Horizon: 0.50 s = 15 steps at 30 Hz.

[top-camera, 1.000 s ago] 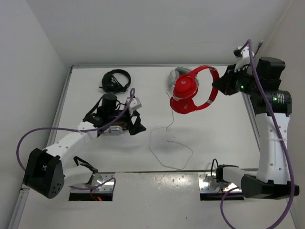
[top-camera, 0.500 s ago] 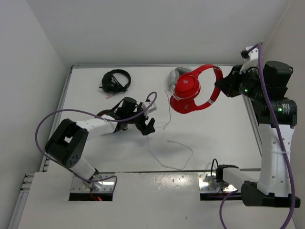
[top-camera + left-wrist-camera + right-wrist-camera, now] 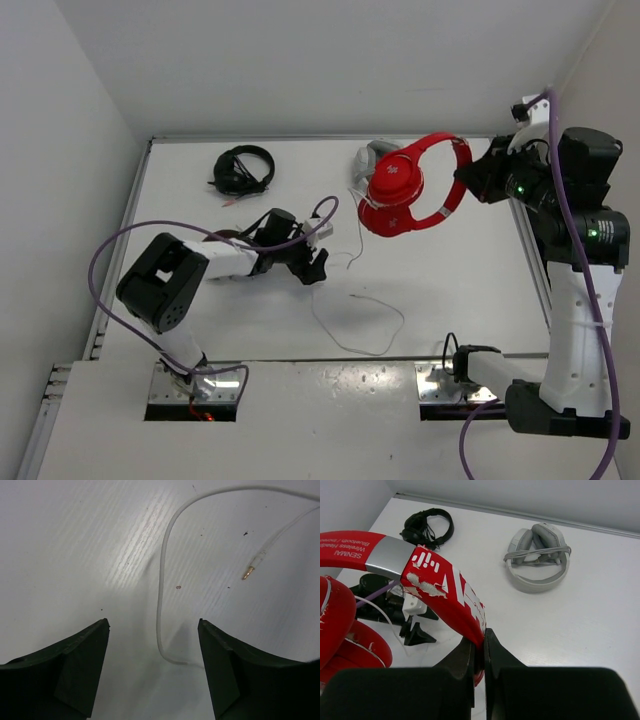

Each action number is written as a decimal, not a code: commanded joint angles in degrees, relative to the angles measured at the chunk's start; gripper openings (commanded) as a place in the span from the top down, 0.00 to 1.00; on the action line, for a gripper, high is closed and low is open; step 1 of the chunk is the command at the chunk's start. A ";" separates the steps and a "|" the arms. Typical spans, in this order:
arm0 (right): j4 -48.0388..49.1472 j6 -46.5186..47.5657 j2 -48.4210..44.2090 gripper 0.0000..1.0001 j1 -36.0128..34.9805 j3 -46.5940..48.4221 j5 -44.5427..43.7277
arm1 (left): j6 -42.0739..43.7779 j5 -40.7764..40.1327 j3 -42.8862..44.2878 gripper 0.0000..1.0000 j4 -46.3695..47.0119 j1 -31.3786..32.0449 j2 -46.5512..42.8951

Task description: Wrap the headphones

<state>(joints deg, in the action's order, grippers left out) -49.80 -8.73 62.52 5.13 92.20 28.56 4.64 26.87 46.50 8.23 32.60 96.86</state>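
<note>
Now, at far right: glossy red over-ear headphones (image 3: pixel 405 190) lifted off the white matte table (image 3: pixel 450 290), headband pinched between the closed fingers of the right gripper (image 3: pixel 479 645), earcups hanging left of the grip. Trailing from them, a thin white cable (image 3: pixel 161 595), ending in a loose loop on the surface. Low over that loop, the left gripper (image 3: pixel 152 625): fingers wide, strand lying between them, nothing held.

Risks, as judged:
- Narrow pinch on a glossy band; could swivel or slip if swung hard.
- Closing high or off-line could miss the strand or shove it aside; lies flat, hard to get under.
- Pulling once taut could drag on the held set or strain the cable's root.
- Small gold-tipped plug (image 3: pixel 248 571) loose beside the loop; could whip or snag while winding.

Room:
- Grey-white plastic headset (image 3: pixel 538 560) on the table just beyond the red pair; mind lowering there.
- Black wired headphones (image 3: pixel 243 168) near far-left corner, well apart.
- Side wall close by the right arm; little outward swing.
- Open surface around the loop, centre and near side.
</note>
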 commanded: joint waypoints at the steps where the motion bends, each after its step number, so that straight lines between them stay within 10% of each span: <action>1: 3.04 -2.87 -0.91 1.00 0.24 2.54 0.27 | -1.57 -0.07 2.98 0.25 1.35 1.15 1.83; 4: 3.04 -3.48 -0.91 1.00 0.24 2.54 -2.61 | -2.10 -0.07 2.98 0.44 0.82 1.15 2.37; 8: 4.36 -7.08 -0.39 1.00 0.24 -0.08 -8.77 | -3.14 -3.57 1.50 0.98 -0.23 2.29 1.41; 15: 9.28 -16.48 0.32 1.00 0.76 -8.17 -15.45 | -5.70 -17.11 -5.10 1.00 0.39 6.15 -12.56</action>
<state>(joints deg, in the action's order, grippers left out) -46.26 -17.04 62.48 5.28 85.69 16.75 0.51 16.27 41.12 7.99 36.84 89.06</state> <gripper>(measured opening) 0.035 0.025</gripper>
